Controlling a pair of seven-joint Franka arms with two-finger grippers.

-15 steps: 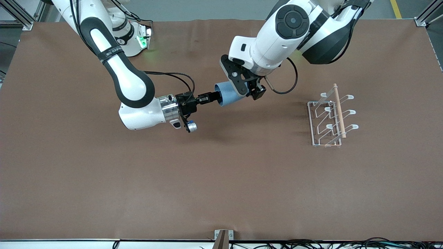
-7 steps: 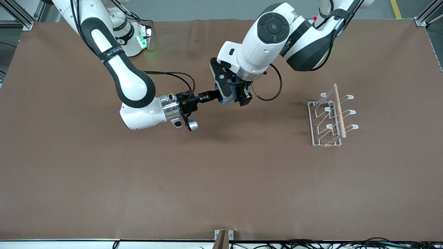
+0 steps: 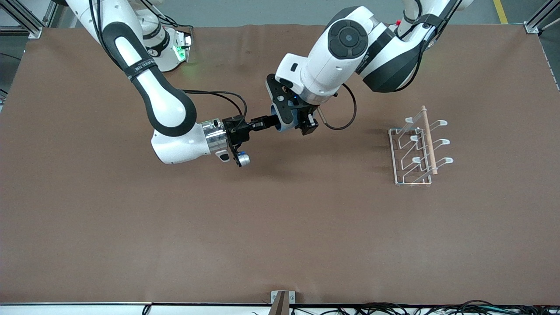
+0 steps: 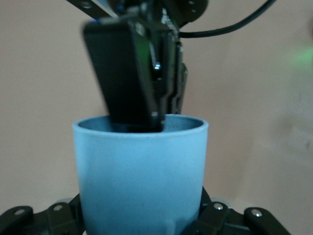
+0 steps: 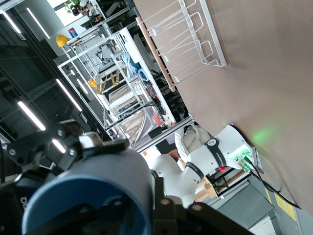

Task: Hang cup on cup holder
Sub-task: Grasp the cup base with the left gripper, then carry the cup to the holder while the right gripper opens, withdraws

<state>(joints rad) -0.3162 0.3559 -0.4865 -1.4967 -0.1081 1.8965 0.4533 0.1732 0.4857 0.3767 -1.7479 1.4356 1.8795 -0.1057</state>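
**Blue cup filling the left wrist view**

The light-blue cup (image 4: 141, 176) stands open-mouthed close to the camera, its smooth wall plain and unmarked. The left gripper (image 4: 142, 223) clasps it low down, black fingers (image 4: 58, 218) showing on either side of its base. The right gripper (image 4: 146, 83) reaches in from above, one black finger dipping inside the rim. A black cable (image 4: 230, 27) curves over the brown table (image 4: 264, 122).

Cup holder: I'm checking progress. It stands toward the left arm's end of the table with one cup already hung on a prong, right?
Not quite: no cup hangs on it. The front view shows the cup holder toward the left arm's end with every prong bare; the cup is between the right gripper and the left gripper.
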